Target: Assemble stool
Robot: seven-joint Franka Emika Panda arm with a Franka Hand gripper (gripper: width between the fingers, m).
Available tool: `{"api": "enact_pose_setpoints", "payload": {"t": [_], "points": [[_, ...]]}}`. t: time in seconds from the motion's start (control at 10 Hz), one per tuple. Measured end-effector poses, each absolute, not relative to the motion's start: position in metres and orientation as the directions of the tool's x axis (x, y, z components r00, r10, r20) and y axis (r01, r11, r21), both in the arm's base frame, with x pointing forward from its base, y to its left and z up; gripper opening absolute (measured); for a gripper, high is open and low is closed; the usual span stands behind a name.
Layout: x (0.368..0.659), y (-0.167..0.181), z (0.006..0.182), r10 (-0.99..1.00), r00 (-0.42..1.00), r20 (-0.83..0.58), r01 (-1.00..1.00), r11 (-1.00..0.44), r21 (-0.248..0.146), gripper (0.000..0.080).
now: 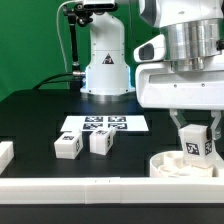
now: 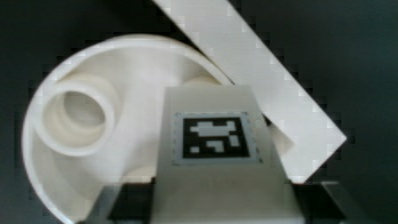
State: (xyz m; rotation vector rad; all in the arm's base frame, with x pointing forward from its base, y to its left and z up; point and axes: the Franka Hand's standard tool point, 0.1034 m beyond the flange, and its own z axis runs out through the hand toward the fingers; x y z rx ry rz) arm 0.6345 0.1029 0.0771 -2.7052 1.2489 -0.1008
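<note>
Exterior view, near to far. Bar (image 1: 100, 190) along near table (image 1: 30, 115) edge. Just behind it, at exterior view's right: seat (image 1: 165, 165), flat on table, hollow side up. Directly over seat: gripper (image 1: 197, 138), fingers clamped on held leg (image 1: 197, 148), leg upright, tag facing camera. Leg bottom at or just above seat; contact not discernible. Toward exterior view's left, well apart from seat: loose leg (image 1: 67, 147) and, just beside it, second loose leg (image 1: 101, 142), both free on table. Beyond them: marker board (image 1: 105, 125). Far centre: arm base (image 1: 105, 65).

Wrist view: held leg (image 2: 217, 130) pinched between both fingers (image 2: 125, 205), tag toward camera. Seat (image 2: 107, 70) underneath, one round socket (image 2: 75, 112) showing beside leg, not under it. Any socket beneath leg hidden. Bar (image 2: 249, 60) running past seat rim.

Judged step: inserting first leg; no leg visibly mounted, two waiting.

Next move, as judgement: centre leg end over a socket, keep axis vertical, lower until seated, probably twist to lock. Needs a firm grip and seat staying put. Main risks: offset jamming on socket lip, or seat sliding under side load.
</note>
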Motion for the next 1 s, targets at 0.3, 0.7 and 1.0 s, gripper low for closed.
{"api": "enact_pose_setpoints", "payload": {"t": [0.3,0.7,1.0], "points": [[0.633,0.104,0.076,-0.891,0.450,-0.059,-0.884,-0.435,-0.169,0.0340],[0.632,0.105,0.075,-0.927,0.366,-0.086,-0.922,-0.350,-0.165,0.0433],[0.635,0.105,0.086,-0.902,0.426,-0.072,-0.895,-0.408,-0.182,0.0638]]}}
